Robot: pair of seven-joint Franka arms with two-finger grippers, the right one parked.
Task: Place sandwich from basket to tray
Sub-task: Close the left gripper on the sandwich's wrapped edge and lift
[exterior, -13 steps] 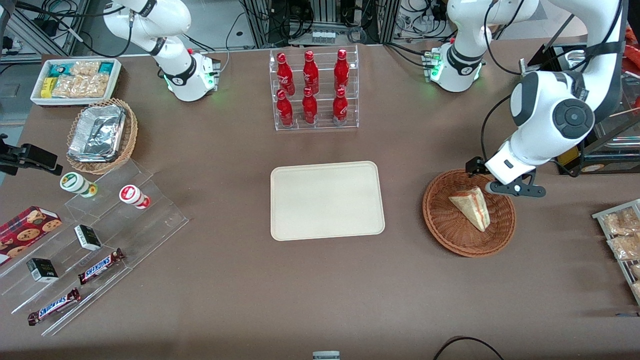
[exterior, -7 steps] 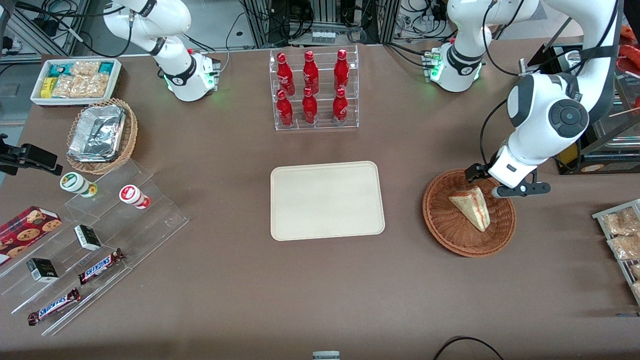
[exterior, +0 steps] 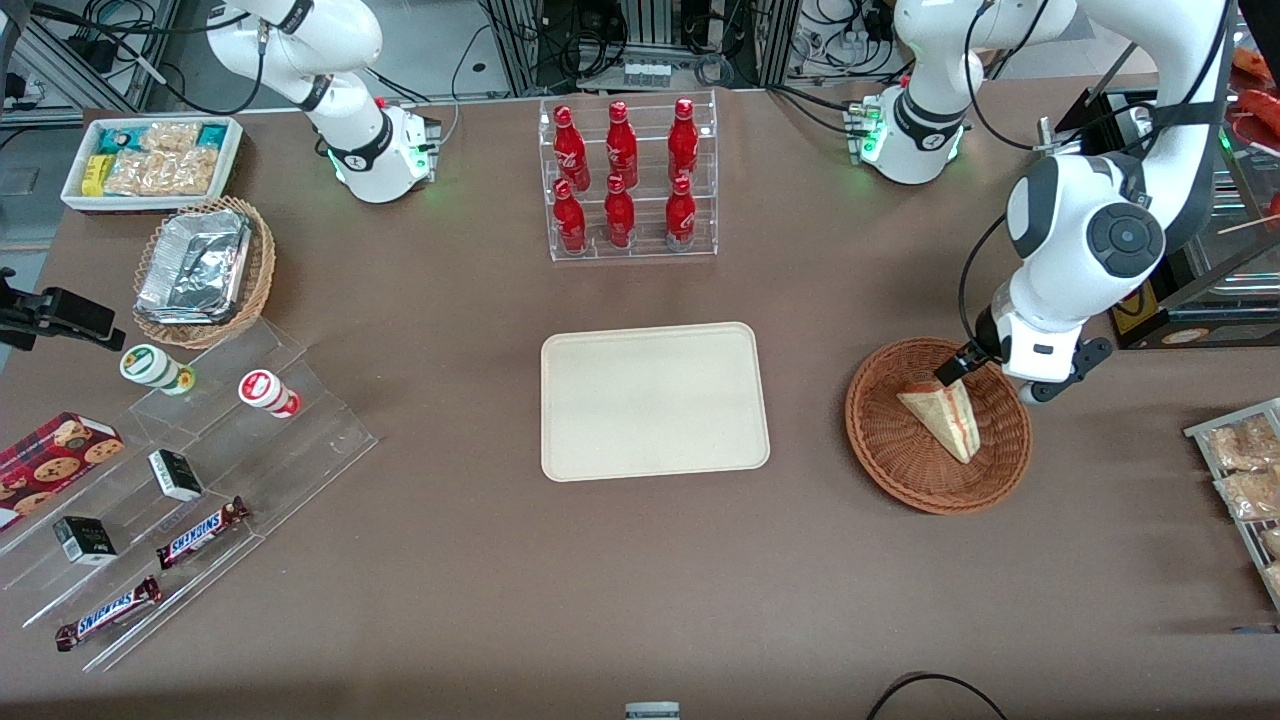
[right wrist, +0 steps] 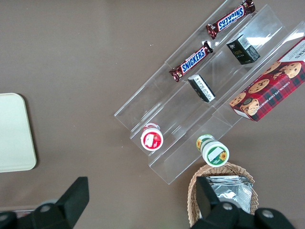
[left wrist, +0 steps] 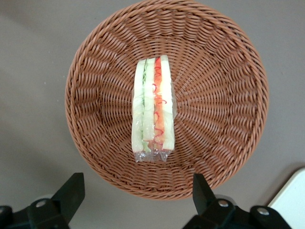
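Reddish wicker basket (exterior: 937, 440) holds the sandwich (exterior: 942, 412), wedge on its side, filling edge up. Gripper (left wrist: 136, 195) has turned in place above the sandwich, fingers (left wrist: 70, 193) spread, grasping nothing. Cream tray (exterior: 655, 400) bare, at the middle of the worktop.

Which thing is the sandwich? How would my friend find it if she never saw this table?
Find the round reddish-brown woven basket toward the working arm's end of the table, beside the flat cream tray. The sandwich lies alone in it, right under the open gripper. It is a pale bread wedge with red, orange and green stripes on its edge.
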